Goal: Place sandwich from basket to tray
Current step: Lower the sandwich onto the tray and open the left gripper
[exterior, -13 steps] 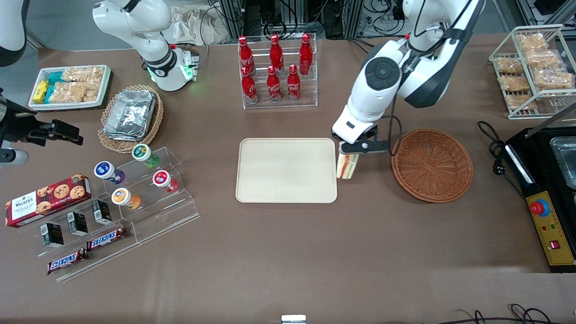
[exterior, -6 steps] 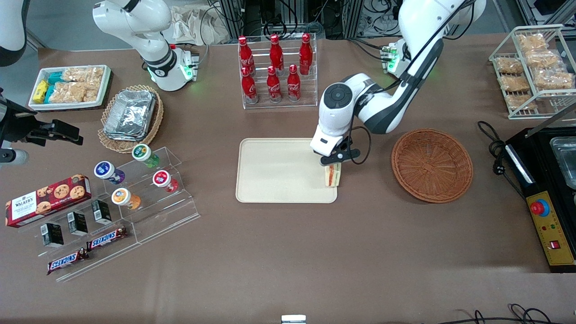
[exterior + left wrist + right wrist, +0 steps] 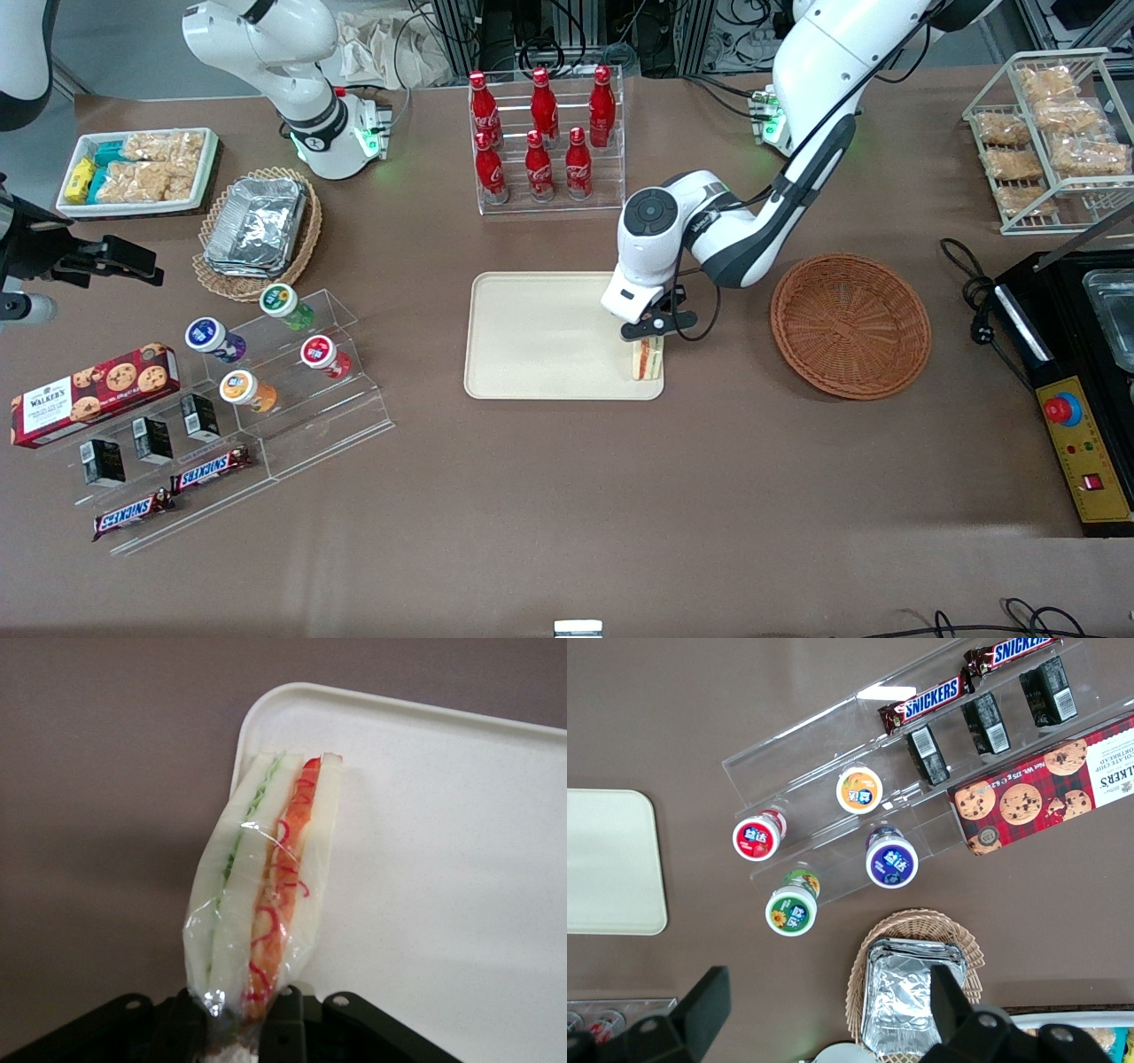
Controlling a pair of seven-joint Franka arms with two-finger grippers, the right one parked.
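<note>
One sandwich [image 3: 647,360], clear-wrapped, pinched at one end by left gripper [image 3: 653,335], fingers [image 3: 285,1020] clamped on wrap. Sandwich hung over tray [image 3: 549,337] at corner nearest front camera on basket side; contact with tray surface unclear. Red and green filling stripes showed along edge in wrist view [image 3: 266,895]. Basket [image 3: 850,324] sat apart from tray, toward working arm's end of table, holding nothing visible.

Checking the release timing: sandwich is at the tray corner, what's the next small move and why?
Probably ease the tool down a little, then open. It is shut on the wrapped sandwich, which hangs over the tray corner nearest the basket, close to the rim; whether it touches the tray is unclear.
</note>
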